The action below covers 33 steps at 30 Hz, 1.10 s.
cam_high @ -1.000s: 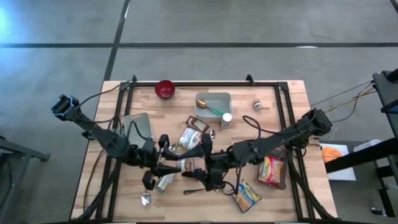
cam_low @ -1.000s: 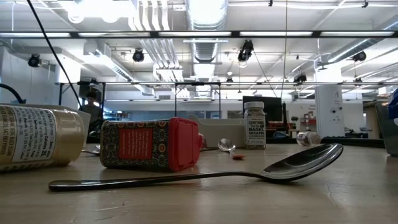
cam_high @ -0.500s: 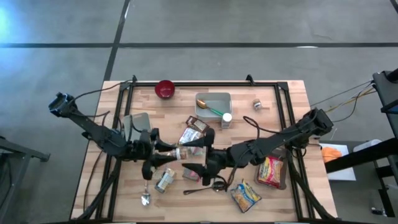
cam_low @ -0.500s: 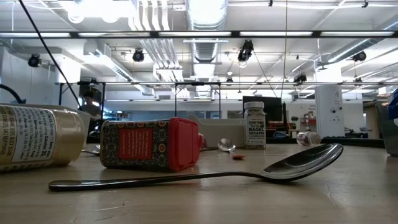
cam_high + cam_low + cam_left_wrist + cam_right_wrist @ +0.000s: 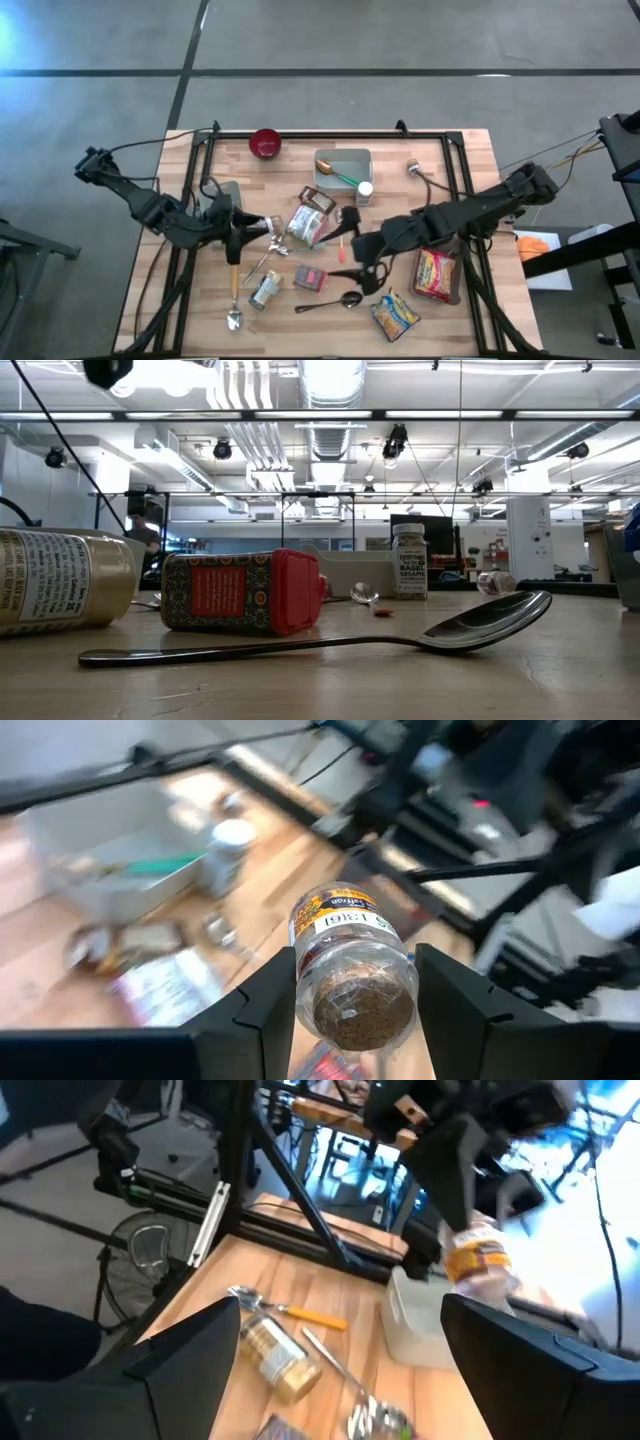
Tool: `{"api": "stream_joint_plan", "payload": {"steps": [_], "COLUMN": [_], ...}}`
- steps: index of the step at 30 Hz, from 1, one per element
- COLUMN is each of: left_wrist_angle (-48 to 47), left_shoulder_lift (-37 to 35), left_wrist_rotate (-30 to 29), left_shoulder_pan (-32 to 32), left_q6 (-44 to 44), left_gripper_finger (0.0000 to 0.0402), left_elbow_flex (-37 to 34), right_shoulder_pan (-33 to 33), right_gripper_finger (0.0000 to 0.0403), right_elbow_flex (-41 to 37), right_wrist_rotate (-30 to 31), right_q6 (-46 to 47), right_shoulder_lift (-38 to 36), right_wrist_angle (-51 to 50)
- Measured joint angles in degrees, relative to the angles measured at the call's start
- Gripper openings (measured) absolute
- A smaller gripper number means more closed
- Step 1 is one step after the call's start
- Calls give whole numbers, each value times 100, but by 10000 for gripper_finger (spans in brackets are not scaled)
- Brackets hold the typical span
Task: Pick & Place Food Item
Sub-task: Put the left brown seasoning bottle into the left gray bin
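Since the earlier frame, we see that both arms have drawn apart and the left tool has lowered the spice jar it already held. We count one held jar, clear, filled with brown granules, with an orange-banded label, clamped between the two left fingers above the middle of the table. Also present: one lying jar, one red-capped tin, several spoons including the large one, and three food packets, among them the yellow one. The left arm reaches in from the left edge. The right tool hangs over the table's centre-right with its jaws spread wide, holding nothing.
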Motion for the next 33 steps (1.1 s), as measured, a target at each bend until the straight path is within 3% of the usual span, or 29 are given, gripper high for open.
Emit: {"api": "stream_joint_plan", "payload": {"steps": [4,12,20,26,33], "left_wrist_angle": [-979,-3437,-4986,-5738,-6168], "left_shoulder_lift": [-177,-88,226,558,845], "left_wrist_rotate": [107,1118,2116,3027,3507], "left_shoulder_pan": [169,942,1686,2068,2274], "left_q6": [-970,-2249,-2365,-2368,-2099], "left_gripper_finger": [159,159,159,159,159], "left_elbow_flex": [0,416,1047,1011,696], "right_shoulder_pan": [5,16,153,177,177], "right_gripper_finger": [343,343,343,343,343], "right_elbow_flex": [-642,-1982,-2963,-2969,-2882], "right_wrist_rotate": [7,-1,-12,-58,-853], "right_q6": [325,1351,1946,2247,2496], "right_shoulder_lift": [-559,-1568,-1791,-1778,-1773], "right_wrist_angle": [-3,99,956,1199,1197]}}
